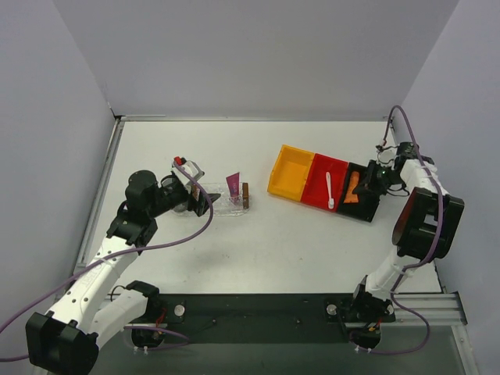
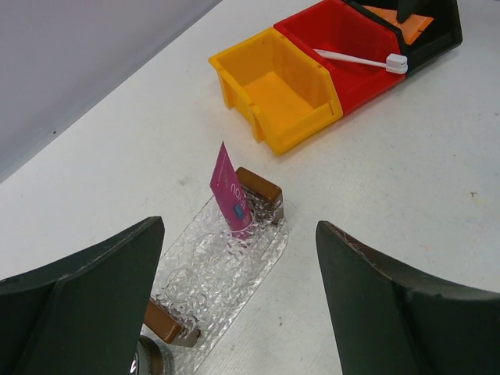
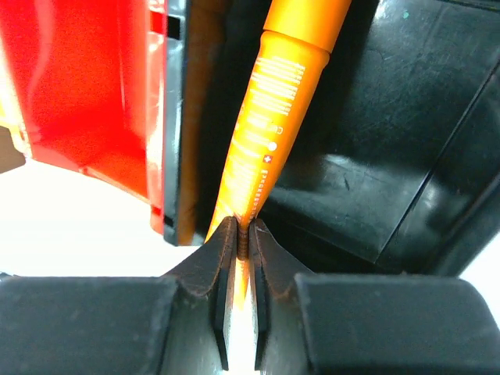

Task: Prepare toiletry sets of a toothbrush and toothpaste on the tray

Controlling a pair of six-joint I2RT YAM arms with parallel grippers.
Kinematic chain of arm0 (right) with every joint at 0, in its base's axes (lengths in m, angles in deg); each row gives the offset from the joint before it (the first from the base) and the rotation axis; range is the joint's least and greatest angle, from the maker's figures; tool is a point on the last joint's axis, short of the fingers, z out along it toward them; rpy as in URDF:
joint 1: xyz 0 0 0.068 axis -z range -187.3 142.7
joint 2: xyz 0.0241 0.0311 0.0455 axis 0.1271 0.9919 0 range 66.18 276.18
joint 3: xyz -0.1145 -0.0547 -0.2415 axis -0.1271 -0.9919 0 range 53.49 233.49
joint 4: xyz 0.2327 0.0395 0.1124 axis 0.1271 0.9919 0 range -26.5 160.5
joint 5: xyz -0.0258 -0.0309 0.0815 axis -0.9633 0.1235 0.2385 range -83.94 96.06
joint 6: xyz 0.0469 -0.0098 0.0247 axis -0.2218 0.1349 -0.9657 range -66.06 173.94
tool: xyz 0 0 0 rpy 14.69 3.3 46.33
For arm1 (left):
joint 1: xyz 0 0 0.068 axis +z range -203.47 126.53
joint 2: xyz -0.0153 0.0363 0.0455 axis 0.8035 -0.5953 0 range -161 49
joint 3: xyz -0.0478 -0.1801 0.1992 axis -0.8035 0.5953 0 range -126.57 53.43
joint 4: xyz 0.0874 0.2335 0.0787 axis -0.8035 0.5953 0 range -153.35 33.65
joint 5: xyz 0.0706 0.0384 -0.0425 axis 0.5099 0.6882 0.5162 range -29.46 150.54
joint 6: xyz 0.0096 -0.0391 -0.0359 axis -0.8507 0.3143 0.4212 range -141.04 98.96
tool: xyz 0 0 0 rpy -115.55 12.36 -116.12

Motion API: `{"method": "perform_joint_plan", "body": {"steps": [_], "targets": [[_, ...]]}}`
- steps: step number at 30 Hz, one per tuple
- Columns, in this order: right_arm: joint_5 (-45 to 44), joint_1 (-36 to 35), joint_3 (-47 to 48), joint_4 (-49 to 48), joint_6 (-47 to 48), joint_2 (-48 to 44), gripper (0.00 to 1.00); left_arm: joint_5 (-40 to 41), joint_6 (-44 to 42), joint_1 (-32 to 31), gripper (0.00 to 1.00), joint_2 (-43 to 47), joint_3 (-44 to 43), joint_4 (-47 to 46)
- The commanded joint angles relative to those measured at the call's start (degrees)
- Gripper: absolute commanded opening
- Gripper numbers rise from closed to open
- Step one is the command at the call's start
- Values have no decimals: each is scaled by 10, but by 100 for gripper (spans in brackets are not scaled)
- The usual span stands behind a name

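The clear tray (image 1: 225, 205) with brown end blocks lies left of centre, also in the left wrist view (image 2: 211, 281). The pink toothpaste tube (image 1: 233, 186) stands upright in the tray's right end (image 2: 231, 191). My left gripper (image 1: 198, 195) is open and empty over the left part of the tray (image 2: 238, 312). The white toothbrush (image 1: 330, 190) lies in the red bin (image 1: 326, 183), also in the left wrist view (image 2: 359, 58). My right gripper (image 1: 366, 185) is shut on the flat end of the orange toothpaste tube (image 3: 273, 117) over the black bin (image 3: 375, 156).
A yellow bin (image 1: 291, 172) stands empty left of the red bin, with the black bin (image 1: 367, 205) on the right of the row. Grey walls close the left, back and right sides.
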Motion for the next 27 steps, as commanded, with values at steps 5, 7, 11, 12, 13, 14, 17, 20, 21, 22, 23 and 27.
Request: {"method": "perform_joint_plan", "body": {"steps": [5, 7, 11, 12, 13, 14, 17, 20, 21, 22, 23, 27], "targets": [[16, 8, 49, 45, -6, -87, 0, -29, -4, 3, 89, 14, -15, -25], [24, 9, 55, 53, -6, -97, 0, -44, 5, 3, 89, 11, -19, -29], [48, 8, 60, 80, -8, -136, 0, -62, 21, 2, 88, 2, -38, -34], [61, 7, 62, 86, -7, -143, 0, -65, 25, 2, 88, -1, -45, -38], [68, 6, 62, 96, -8, -150, 0, -69, 30, 1, 88, -3, -47, -40], [77, 6, 68, 101, -7, -162, 0, -77, 34, 1, 88, -5, -50, -43], [121, -9, 97, 137, 2, -182, 0, -86, 39, -6, 88, -13, -60, -57], [135, -53, 127, 183, 26, -192, 0, -58, 12, -24, 87, -22, -84, -57], [135, -82, 141, 192, 33, -196, 0, -48, 2, -29, 87, -27, -94, -51], [137, -99, 149, 204, 39, -202, 0, -39, -19, -36, 87, -30, -111, -46], [139, -113, 155, 208, 40, -205, 0, -31, -30, -50, 87, -39, -123, -40], [160, -177, 192, 227, 42, -206, 0, 11, -75, -87, 87, -54, -155, -24]]}}
